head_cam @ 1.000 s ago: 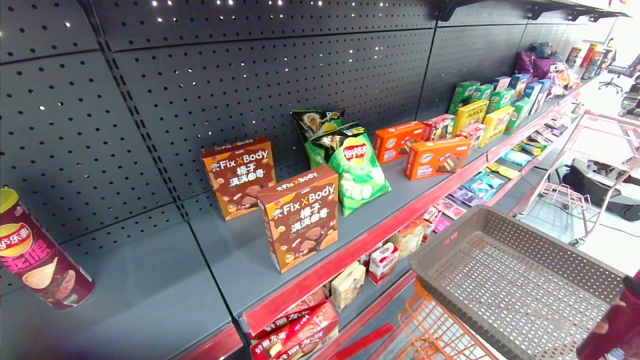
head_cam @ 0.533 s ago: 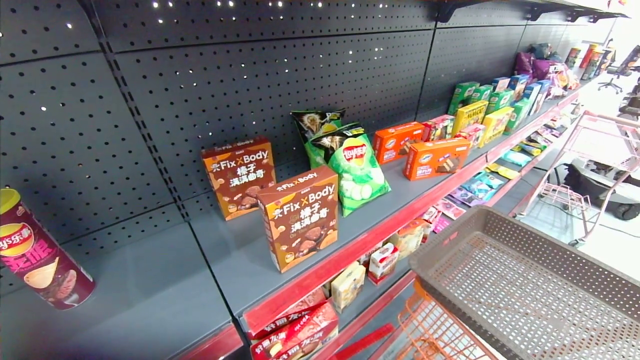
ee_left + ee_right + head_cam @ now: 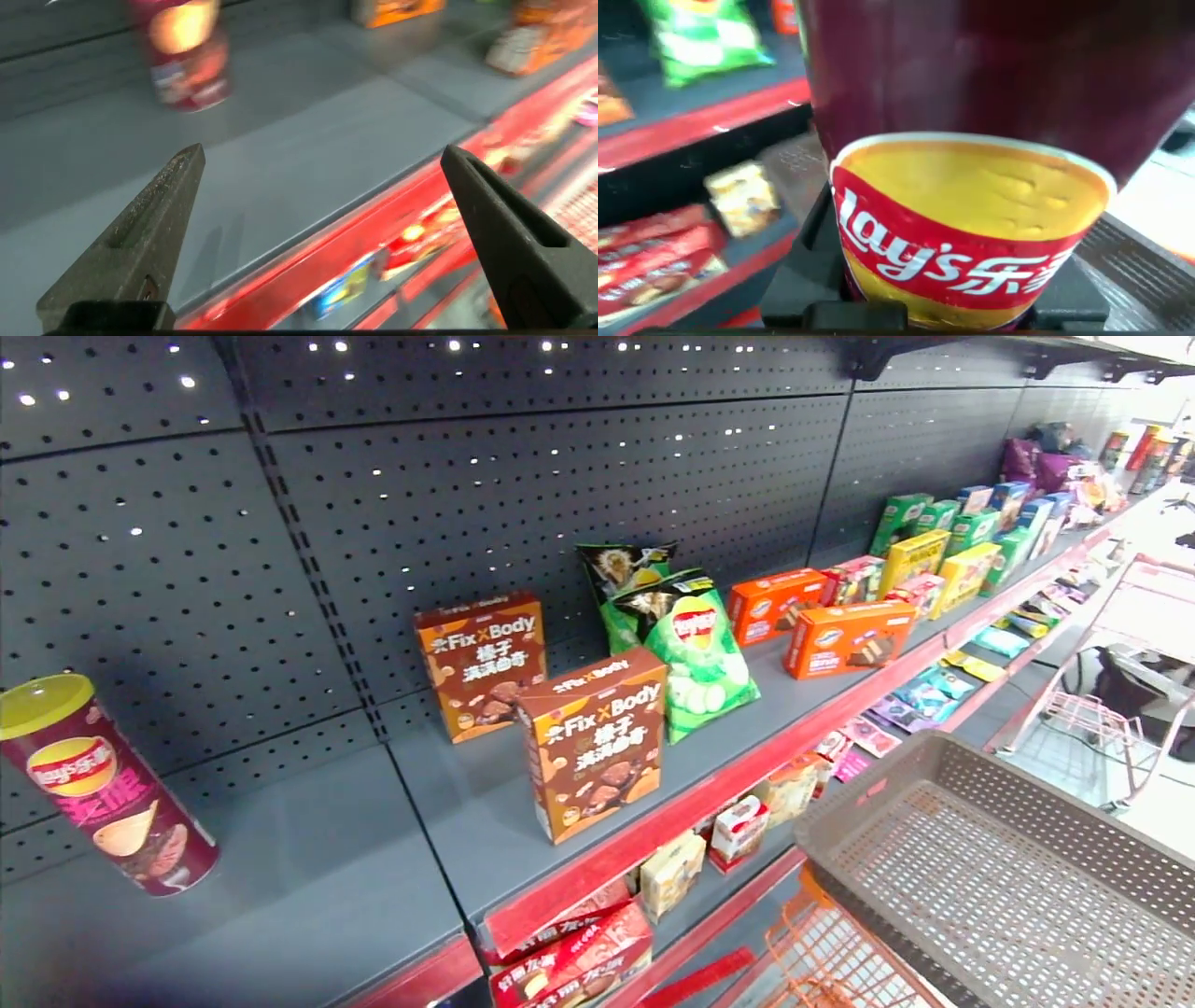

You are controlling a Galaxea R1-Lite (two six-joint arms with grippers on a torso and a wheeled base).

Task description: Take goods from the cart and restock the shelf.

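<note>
Two crisp cans — the shelved can stands at the far left of the shelf; the held can we see clamped in the right gripper, shelf to its left; the left gripper hangs open, nearer that bay.

White lettering, Latin above and Chinese below, is being shown on the face of the front brown box and repeated on its top flap. The same print is being carried by the rear brown box. A round red-and-yellow logo, with pink characters under it, is being displayed on the shelf can. A like logo is being shown on the green bag. A small emblem is being carried by the orange box, too small to read. White script and Chinese characters on a red band are being presented on the held can. Pale characters are being shown on the red packs.
</note>
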